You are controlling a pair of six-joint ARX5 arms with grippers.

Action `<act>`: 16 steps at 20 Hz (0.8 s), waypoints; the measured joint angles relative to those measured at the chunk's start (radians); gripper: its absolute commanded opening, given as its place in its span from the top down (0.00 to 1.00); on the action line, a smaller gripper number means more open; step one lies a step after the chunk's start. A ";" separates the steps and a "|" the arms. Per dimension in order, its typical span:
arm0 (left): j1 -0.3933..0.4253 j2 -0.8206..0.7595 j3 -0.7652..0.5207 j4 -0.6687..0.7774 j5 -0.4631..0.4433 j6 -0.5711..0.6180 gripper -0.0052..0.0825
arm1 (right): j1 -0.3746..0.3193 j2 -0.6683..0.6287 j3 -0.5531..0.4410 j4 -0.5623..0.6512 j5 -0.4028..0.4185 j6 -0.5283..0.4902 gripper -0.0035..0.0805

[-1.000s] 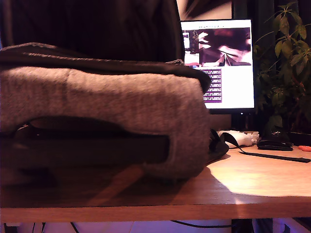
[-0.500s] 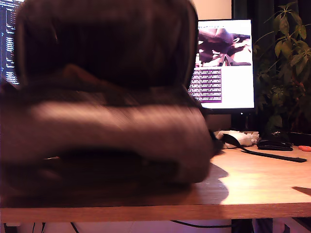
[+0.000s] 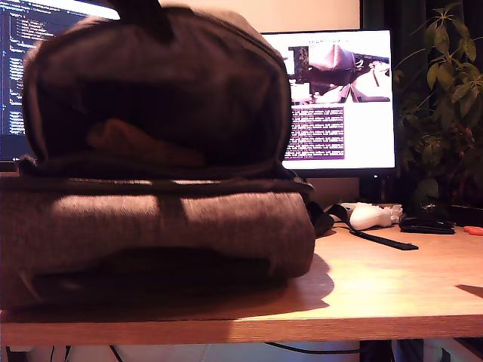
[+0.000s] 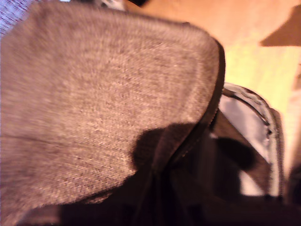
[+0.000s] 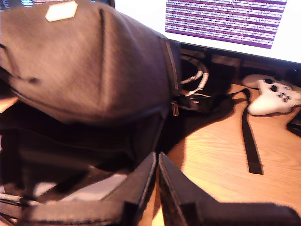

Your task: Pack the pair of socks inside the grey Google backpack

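Note:
The grey Google backpack (image 3: 158,219) lies on the desk and fills the exterior view's left and middle. Its top flap (image 3: 151,98) stands raised, showing dark lining, and a dark shape at the flap's upper edge (image 3: 143,13) holds it up. The first wrist view looks closely at the grey fabric (image 4: 103,89) and black zip trim (image 4: 214,99). A dark blurred mass there hides my first gripper's fingers. My second gripper (image 5: 157,157) is shut, its tips at the bag's dark opening, below the pale patch (image 5: 61,10). The pair of socks is not clearly visible.
A lit monitor (image 3: 339,98) stands behind the bag. At the exterior view's right are a white game controller (image 3: 370,216), a black mouse (image 3: 426,224) and a leafy plant (image 3: 445,98). A black strap (image 3: 377,237) trails over bare wood.
The backpack's flap has come down lower and leaned back, still exposing the dark lining. The bag's body has settled lower and shifted toward the exterior view's left.

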 measured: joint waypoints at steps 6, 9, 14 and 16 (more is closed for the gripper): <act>0.001 0.078 -0.004 -0.005 0.023 -0.004 0.25 | -0.010 0.000 0.000 0.000 -0.008 -0.008 0.97; 0.001 0.077 -0.004 -0.024 0.022 -0.004 0.25 | -0.010 0.000 0.000 0.000 -0.008 -0.023 0.97; -0.011 0.056 -0.004 -0.101 0.034 -0.004 0.25 | -0.010 0.000 0.000 0.000 -0.008 -0.023 0.97; -0.025 0.036 -0.004 -0.129 0.034 -0.004 0.25 | -0.010 0.000 0.000 0.001 -0.008 -0.023 0.97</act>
